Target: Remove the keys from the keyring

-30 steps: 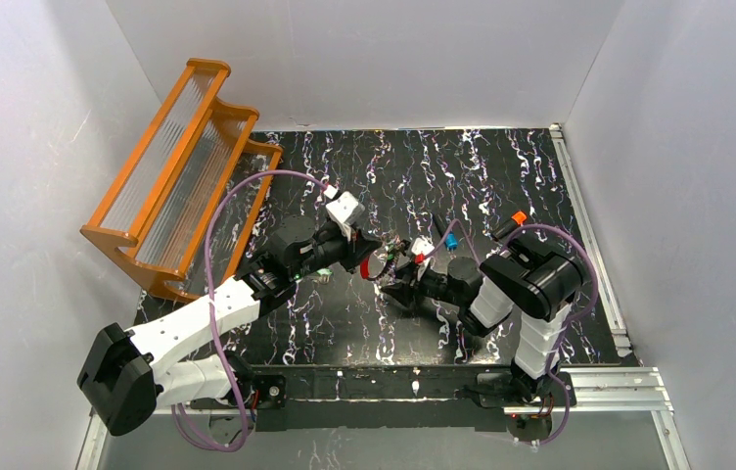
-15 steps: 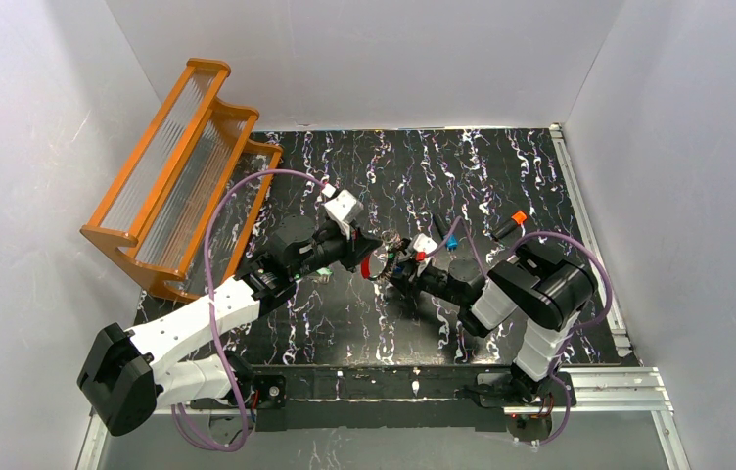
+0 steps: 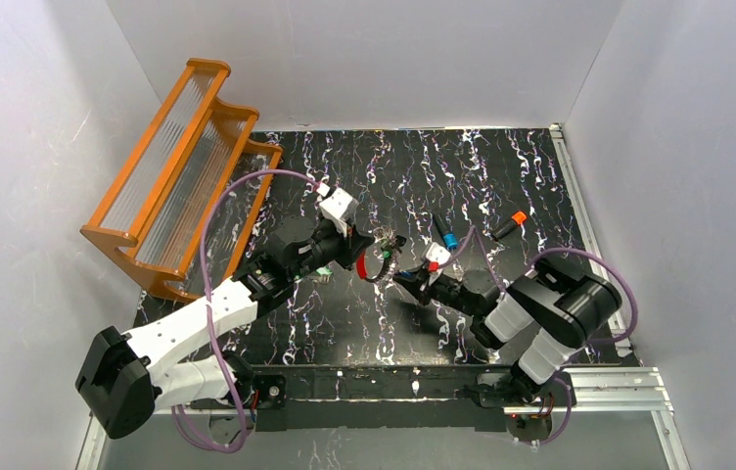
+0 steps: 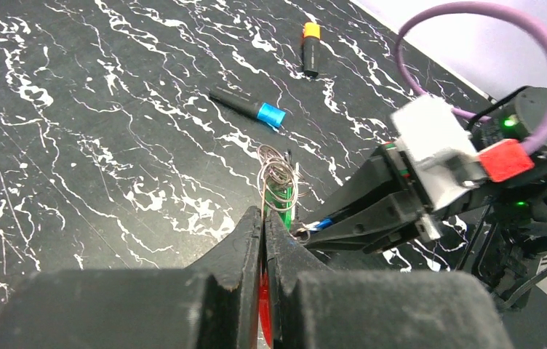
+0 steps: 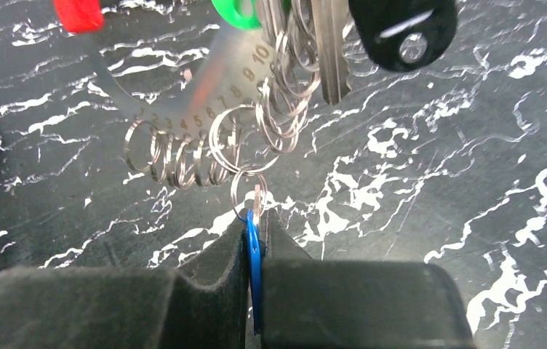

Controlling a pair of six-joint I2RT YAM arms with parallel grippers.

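two hands share the bunch: the left hand [image 4: 265, 218], fingers pressed together on a red plastic piece [image 4: 263, 314], carries the silvery keyring of bunched wire loops [image 5: 256, 138] over the black marbled table [image 3: 501, 176]. the right hand [image 5: 254, 222] is clamped on a blue-headed key [image 5: 254, 251]. the key's long axis runs straight along the right fingers toward the bunch, so freeing it from its small loop [image 5: 249, 190] likely means drawing back, away from the left hand.

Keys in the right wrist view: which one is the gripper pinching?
The blue-headed key, clamped edge-on between the fingers of the right gripper. The green-headed key and the black-headed key hang free on the keyring above it.
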